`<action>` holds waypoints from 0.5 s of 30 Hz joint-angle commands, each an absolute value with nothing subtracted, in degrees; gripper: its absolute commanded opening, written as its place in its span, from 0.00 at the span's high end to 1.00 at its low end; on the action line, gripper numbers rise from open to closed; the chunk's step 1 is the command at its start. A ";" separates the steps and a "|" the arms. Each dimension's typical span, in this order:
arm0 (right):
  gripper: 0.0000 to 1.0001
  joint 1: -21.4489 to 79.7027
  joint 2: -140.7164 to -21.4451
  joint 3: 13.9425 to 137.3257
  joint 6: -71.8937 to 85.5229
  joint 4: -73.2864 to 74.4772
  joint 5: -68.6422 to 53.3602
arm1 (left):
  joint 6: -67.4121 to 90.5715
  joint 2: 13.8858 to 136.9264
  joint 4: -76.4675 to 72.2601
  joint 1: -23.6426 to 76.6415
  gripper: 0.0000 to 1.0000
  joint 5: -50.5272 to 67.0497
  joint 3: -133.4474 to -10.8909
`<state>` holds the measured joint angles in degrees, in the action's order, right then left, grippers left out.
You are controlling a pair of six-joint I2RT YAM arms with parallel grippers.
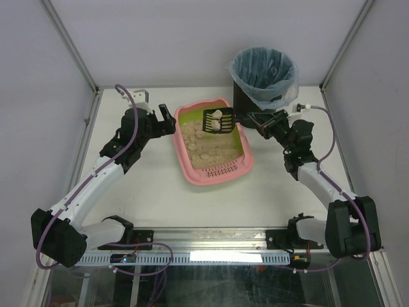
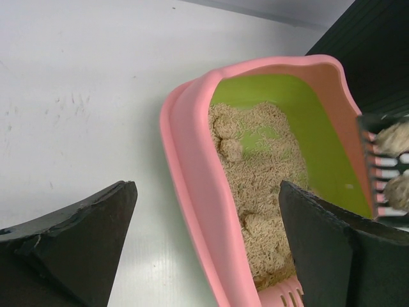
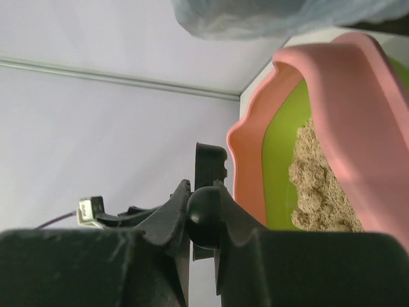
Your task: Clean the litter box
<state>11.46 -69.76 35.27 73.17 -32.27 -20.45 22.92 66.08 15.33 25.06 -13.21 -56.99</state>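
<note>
The pink litter box [image 1: 186, 167] lies mid-table with a green lining, beige litter and a slotted grille [image 1: 221, 171] at its near end. My left gripper [image 1: 167, 121] stands open at the box's far left corner; in the left wrist view its fingers [image 2: 89, 236] straddle the pink rim [image 2: 192, 160] with nothing gripped. My right gripper [image 1: 259, 121] is shut on the handle of a black slotted scoop [image 1: 217, 120], which hangs over the box's far right part and carries beige clumps [image 2: 393, 137]. In the right wrist view the handle's knob [image 3: 206, 217] sits pinched between the jaws.
A black bin with a blue bag [image 1: 263, 77] stands at the back right, just behind the box's far right corner. White enclosure walls border the table on the left, right and back. A small white fitting [image 1: 140, 96] sits at the back left.
</note>
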 commanded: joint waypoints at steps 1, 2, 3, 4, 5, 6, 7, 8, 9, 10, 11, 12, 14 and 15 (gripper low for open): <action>1.00 9.64 -66.52 43.24 72.78 -28.53 -20.57 | 22.65 63.90 12.84 24.79 0.01 -12.60 -55.53; 1.00 9.20 -66.83 45.63 72.79 -27.19 -20.53 | 22.73 63.96 12.90 24.79 0.01 -12.39 -55.46; 1.00 8.68 -67.27 47.32 72.82 -26.17 -20.49 | 22.83 63.94 12.84 24.79 0.01 -12.11 -55.33; 1.00 8.03 -67.88 49.18 72.94 -25.09 -20.40 | 22.93 63.90 12.86 24.75 0.01 -11.91 -55.26; 1.00 7.31 -68.39 51.00 73.09 -24.21 -20.39 | 23.03 63.83 12.90 24.78 0.01 -11.75 -55.19; 1.00 6.63 -69.00 52.64 73.20 -23.65 -20.36 | 23.19 63.75 12.88 24.76 0.01 -11.64 -55.09; 1.00 5.93 -69.59 54.57 72.83 -22.46 -20.01 | 23.20 63.66 12.88 24.79 0.01 -11.58 -54.98; 1.00 5.36 -70.24 56.45 72.63 -21.40 -19.05 | 23.17 63.57 12.84 24.75 0.01 -11.49 -54.92; 1.00 4.66 -70.93 58.10 72.60 -20.93 -18.73 | 23.23 63.41 12.85 24.73 0.01 -11.44 -54.90; 1.00 3.81 -71.77 59.80 72.60 -20.78 -18.52 | 23.18 63.37 12.90 24.74 0.01 -11.47 -54.85; 1.00 3.11 -72.59 61.36 72.53 -20.56 -18.14 | 23.28 63.41 12.92 24.71 0.01 -11.37 -54.81; 1.00 2.30 -73.48 62.83 72.36 -20.35 -17.48 | 23.28 63.56 12.84 24.74 0.01 -11.11 -54.89; 1.00 0.48 -74.81 65.14 71.52 -19.96 -15.88 | 23.28 64.15 12.88 24.76 0.01 -10.29 -55.15; 1.00 -0.23 -75.28 66.11 70.75 -19.78 -14.77 | 23.22 64.42 13.05 24.71 0.01 -10.00 -55.37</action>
